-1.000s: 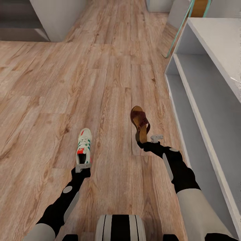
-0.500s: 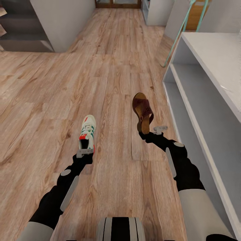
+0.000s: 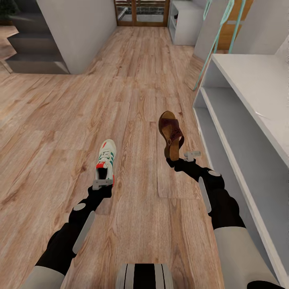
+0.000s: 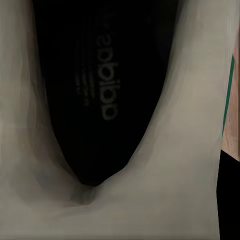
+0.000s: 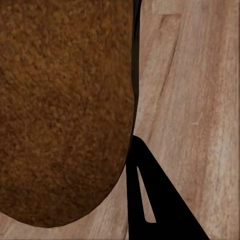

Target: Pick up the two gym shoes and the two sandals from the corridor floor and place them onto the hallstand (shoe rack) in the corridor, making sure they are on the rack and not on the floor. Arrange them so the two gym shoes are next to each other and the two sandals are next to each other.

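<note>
Sneaker [image 3: 105, 159] and sandal [image 3: 170, 134], toes pointing away down corridor.

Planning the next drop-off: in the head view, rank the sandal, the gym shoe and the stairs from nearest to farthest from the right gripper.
1. Sandal: held in the right gripper, beside the hallstand.
2. Gym shoe: across the floor, in the left gripper.
3. Stairs: far back on the left.

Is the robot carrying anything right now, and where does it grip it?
Yes. The left gripper holds the white green-striped sneaker by its heel; the right gripper holds the brown leather sandal by its heel end.
</note>
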Controlling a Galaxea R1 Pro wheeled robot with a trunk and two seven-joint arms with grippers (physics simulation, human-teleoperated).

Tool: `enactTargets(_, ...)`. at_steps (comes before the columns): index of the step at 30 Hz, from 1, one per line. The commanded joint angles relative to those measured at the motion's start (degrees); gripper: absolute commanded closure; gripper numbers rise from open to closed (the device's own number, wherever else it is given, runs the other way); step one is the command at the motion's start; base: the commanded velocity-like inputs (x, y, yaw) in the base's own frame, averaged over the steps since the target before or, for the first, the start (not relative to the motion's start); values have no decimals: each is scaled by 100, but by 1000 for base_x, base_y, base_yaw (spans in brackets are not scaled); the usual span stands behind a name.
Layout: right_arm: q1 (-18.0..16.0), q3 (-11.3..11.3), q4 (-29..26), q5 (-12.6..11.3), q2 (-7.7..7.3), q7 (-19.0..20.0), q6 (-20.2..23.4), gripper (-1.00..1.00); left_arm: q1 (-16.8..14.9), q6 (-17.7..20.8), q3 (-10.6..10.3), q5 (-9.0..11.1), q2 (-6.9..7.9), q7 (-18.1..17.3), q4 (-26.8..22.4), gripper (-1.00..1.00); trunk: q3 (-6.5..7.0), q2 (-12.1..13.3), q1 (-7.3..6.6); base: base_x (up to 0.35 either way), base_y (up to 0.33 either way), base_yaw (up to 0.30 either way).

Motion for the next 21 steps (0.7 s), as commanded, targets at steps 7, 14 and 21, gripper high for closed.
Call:
enactTargets(7, 4, -22, -12, 43, 7, 47, 28, 100, -3, 58, -23, 65, 8, 61, -18, 100, 205, 8, -19, 0, 0, 0)
enactTargets(14, 5, -22, -7, 43, 7, 46, 28, 100, -5, 147, -23, 63, 8, 58, -19, 100, 426, 18, -37, 0, 0, 0)
enactTargets(21, 6, -22, -10, 43, 7, 48, 28, 100, -5, 377, -23, 58, 8, 57, -19, 100, 647, 27, -55, 0, 0, 0)
